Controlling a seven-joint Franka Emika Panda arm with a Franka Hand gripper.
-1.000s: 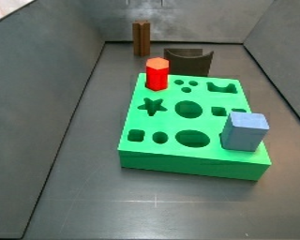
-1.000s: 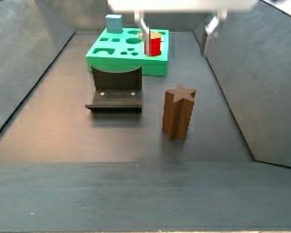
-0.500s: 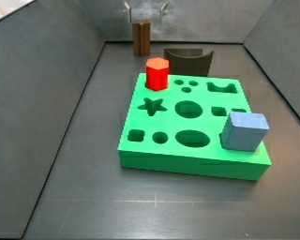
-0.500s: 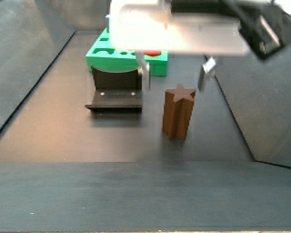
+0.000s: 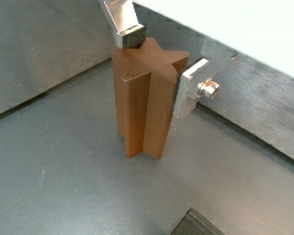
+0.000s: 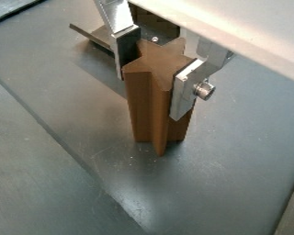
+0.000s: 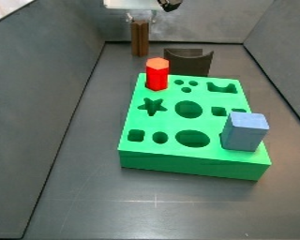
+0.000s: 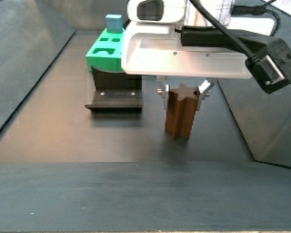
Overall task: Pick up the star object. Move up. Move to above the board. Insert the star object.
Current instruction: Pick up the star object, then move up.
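A dark grey floor (image 7: 65, 187) fills the frame, walled by grey panels. The board (image 7: 190, 159) lies flat on it at centre in a side view. Behind the board, toward the upper middle, a dark arch-shaped block (image 7: 187, 60) rests on the floor. The star object (image 7: 140, 37) stands upright on the floor near the upper edge, left of that block. The gripper (image 8: 181, 88) sits over the star's top, its silver fingers (image 5: 189, 87) flanking it.
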